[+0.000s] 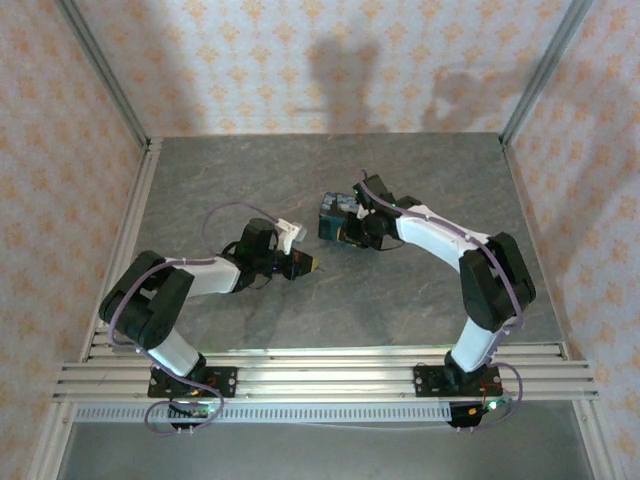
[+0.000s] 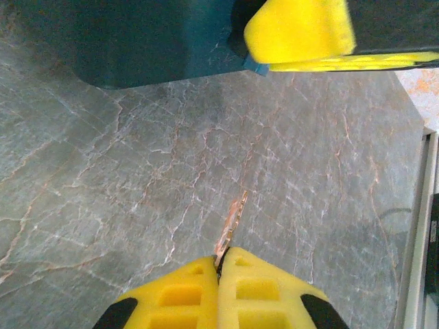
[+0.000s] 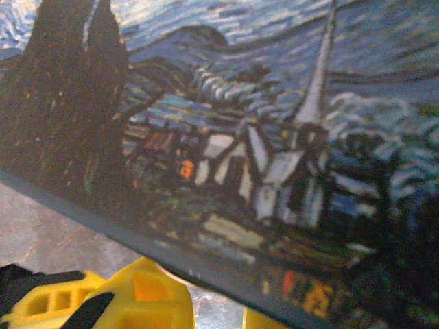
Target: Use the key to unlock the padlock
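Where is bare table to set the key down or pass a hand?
Free: table between tin and back wall; near strip along the rail, between left arm and right arm. Crowded: mid-table, around key and tin.

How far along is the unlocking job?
Done: the key is picked up, pinched in the shut left gripper. In hand: it is held above the table, pointing toward the tin box where the right gripper sits. Left: its tip is in no lock yet, so inserting and turning remain.
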